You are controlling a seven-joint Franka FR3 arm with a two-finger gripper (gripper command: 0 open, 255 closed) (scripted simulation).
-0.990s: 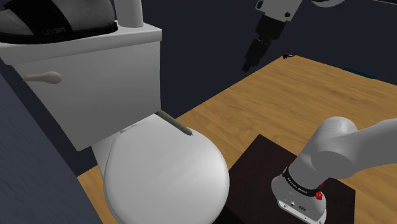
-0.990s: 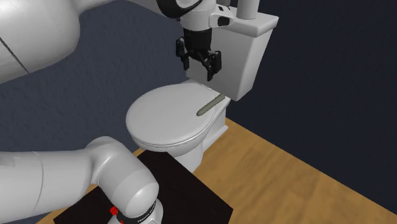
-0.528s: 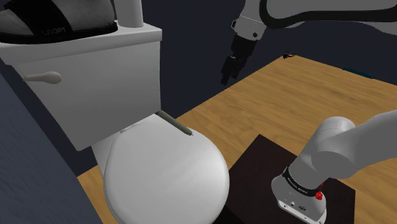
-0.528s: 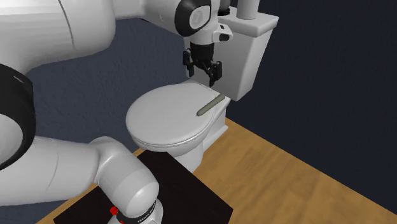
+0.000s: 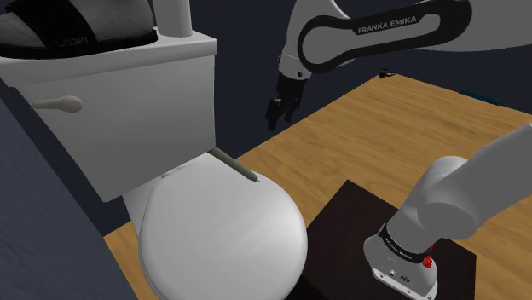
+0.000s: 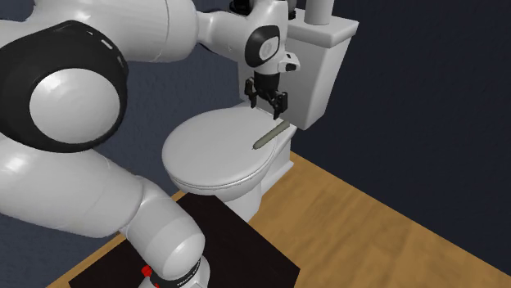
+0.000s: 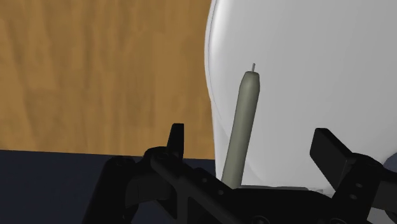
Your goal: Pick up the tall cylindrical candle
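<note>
A slim grey-green candle (image 5: 234,166) with a short wick lies flat on the white toilet lid (image 5: 222,230), close to the tank. It also lies across the lid's back edge in the second exterior view, candle (image 6: 269,135). My black gripper (image 5: 277,115) hangs in the air above the candle's end, pointing down, gripper (image 6: 268,102). In the wrist view the gripper (image 7: 253,145) is open, its fingers (image 7: 176,137) standing wide apart. The candle (image 7: 242,124) lies below the gap between them, untouched.
The toilet tank (image 5: 128,111) rises just behind the candle, with a flush handle (image 5: 61,104), a black-and-white shoe (image 5: 77,25) and a white cylinder (image 5: 175,17) on top. A wood floor (image 5: 401,128) lies beyond. My dark stand (image 5: 358,247) is at the lower right.
The arm has swung toward the shoulder view's left and lowered, bringing the gripper closer to the candle by the tank. The fingers stayed open.
</note>
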